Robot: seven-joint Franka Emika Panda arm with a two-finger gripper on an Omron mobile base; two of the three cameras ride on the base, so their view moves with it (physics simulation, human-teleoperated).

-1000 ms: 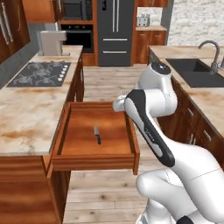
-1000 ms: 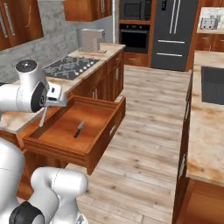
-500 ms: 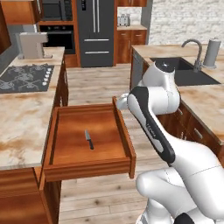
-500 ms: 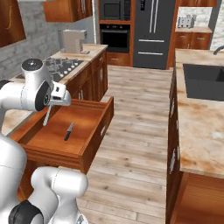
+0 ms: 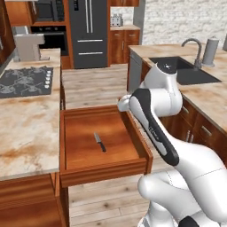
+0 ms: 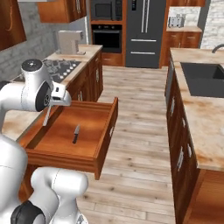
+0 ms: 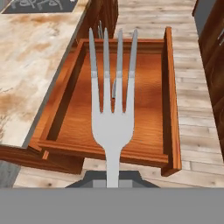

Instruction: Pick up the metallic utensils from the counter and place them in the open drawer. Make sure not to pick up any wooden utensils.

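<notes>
Gripper point(image 6: 47, 114), clamped on fork point(image 7: 112, 105), hangs over drawer point(image 5: 133, 133) w/ knife point(image 5: 100, 142) inside. Next: lower fork beside knife, then let go.

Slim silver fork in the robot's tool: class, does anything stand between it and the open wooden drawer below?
Nothing visible does. The slim silver fork hangs over the open reddish-brown wooden drawer, whose flat bottom holds just the small black-handled knife, lying near the middle.
</notes>
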